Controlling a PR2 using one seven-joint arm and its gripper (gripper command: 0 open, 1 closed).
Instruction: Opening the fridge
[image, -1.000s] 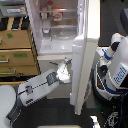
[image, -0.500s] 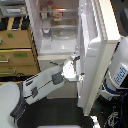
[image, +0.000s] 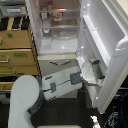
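At the bottom of the exterior view, the robot's big white rounded shoulder (image: 24, 100) sits closest. From it a white and grey arm (image: 60, 84) reaches up and toward the view's right. At the arm's end is the grey metal gripper (image: 95, 75). It's right up against the inner lower part of the tall white fridge door (image: 107, 45), which swings wide open toward the view's right. Can't tell if the gripper is open or closed, or if it grips anything; pic is too blurry there.

Just behind the gripper, on the view's left of it, is a white lower drawer with a curved silver handle (image: 59, 63). Above and farther back is the inside of the tall white fridge (image: 55, 25), w/ lit shelves and some small items on them, too blurry to name.

Far off on the view's left of the arm stands a wooden drawer cabinet (image: 17, 57) w/ green labels.
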